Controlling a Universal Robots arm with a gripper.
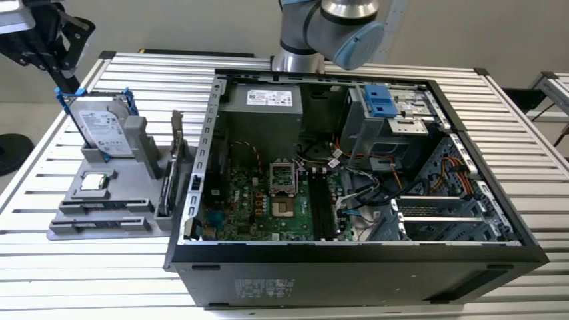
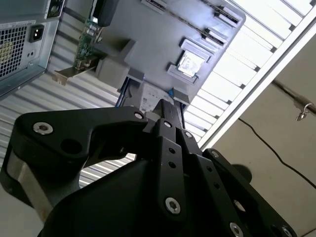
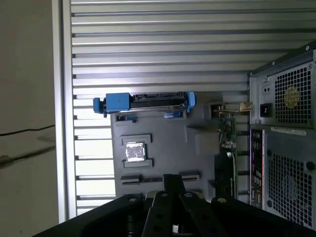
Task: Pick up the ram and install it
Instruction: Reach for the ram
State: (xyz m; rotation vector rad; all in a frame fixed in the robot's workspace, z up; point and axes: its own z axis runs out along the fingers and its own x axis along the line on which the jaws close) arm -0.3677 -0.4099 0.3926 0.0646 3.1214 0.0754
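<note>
The fingers (image 2: pixel 166 116), narrow and empty, are hovering over the tray (image 1: pixel 133 195), where the ram (image 1: pixel 105 206) is seemingly sitting edge-on at the exterior view's lower left; descending unopened or off-line is risking jamming its thin edge

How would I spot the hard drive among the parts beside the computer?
Find the open computer case; a grey holder sits beside it, on the exterior view's left. The hard drive stands at the holder's far end: the silver box in a blue frame, unlike the flat square chip and thin upright card.
</note>
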